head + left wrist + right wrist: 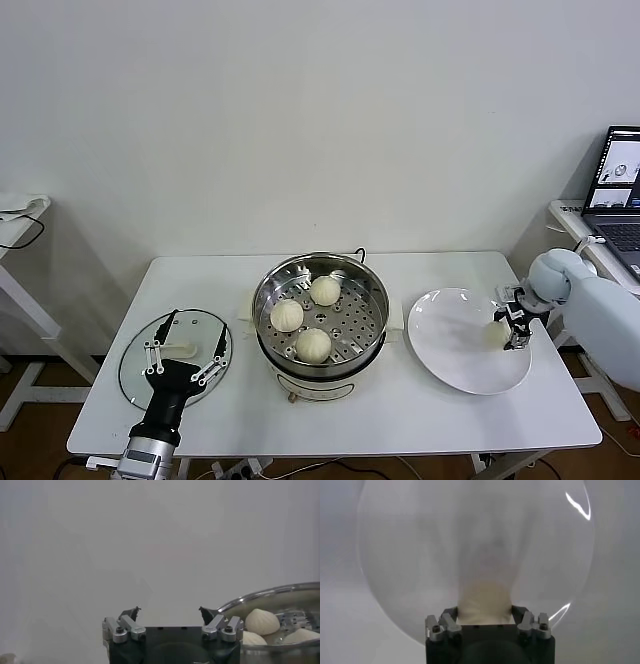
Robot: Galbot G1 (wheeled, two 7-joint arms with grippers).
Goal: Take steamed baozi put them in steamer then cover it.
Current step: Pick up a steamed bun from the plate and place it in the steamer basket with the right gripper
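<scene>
1. The steamer [320,318] stood at the middle of the white table [420,415], its perforated tray uncovered
2. Three steamed baozi lay on that tray: one toward the far side [325,290], one on the robot's left [287,315] and one nearest the robot [313,345], each apart from the others
3. The fourth baozi [497,334] sat on the white plate [455,345], near that plate's right edge; the plate stood just to the right of the steamer
4. The right gripper [512,330] was down at the plate, and its fingers were closed against the fourth baozi on both sides (the right wrist view showed the bun [485,602] filling the gap between the two fingers [449,617])
5. The cover [176,356] lay flat on the table to the left of the steamer, well apart from it, with its white handle [178,348] at the centre
6. The left gripper [183,368] hovered over the near part of the cover, its fingers spread wide and holding nothing; in the left wrist view the two fingertips [131,613] stood far apart with bare space between them
7. That same wrist view caught the steamer's rim [272,594] off to one side, with the buns inside it [262,621]
</scene>
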